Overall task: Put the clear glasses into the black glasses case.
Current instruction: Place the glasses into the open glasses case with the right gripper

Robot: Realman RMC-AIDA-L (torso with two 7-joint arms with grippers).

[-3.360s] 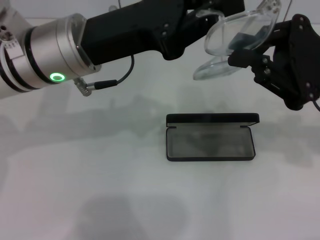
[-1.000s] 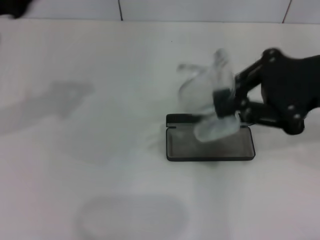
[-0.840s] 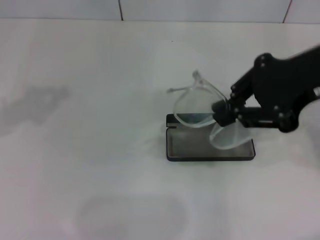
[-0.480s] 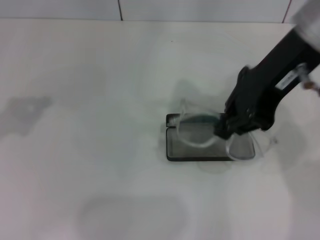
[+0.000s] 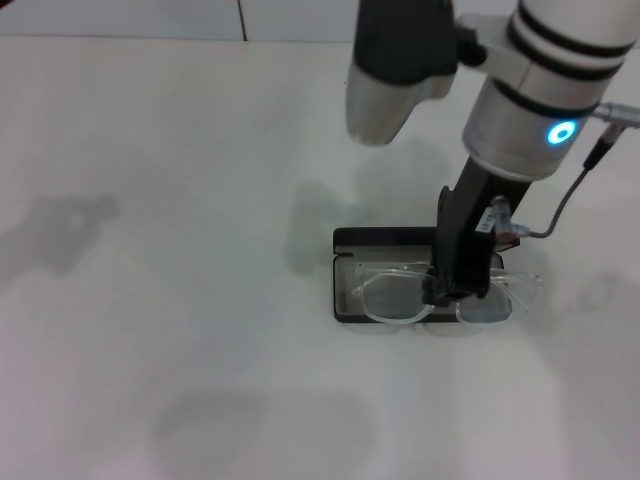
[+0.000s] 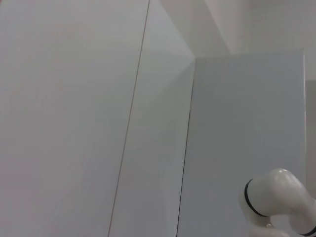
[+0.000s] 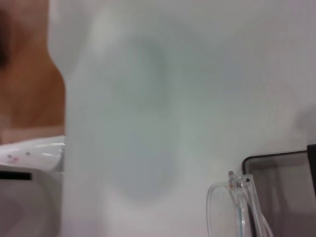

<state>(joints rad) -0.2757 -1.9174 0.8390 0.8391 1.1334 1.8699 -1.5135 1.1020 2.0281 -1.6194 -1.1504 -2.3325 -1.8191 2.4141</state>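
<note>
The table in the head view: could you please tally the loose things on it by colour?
Clear: 1, the glasses, held by the right gripper over the case.
Black: 1, the open case.
Total: 2.

right gripper (image 5: 452, 288) hides the clear glasses (image 5: 400, 297) bridge.

Clear glasses (image 5: 400, 296) across the open black glasses case (image 5: 385, 240), right end effector (image 5: 452, 288) at their middle.
</note>
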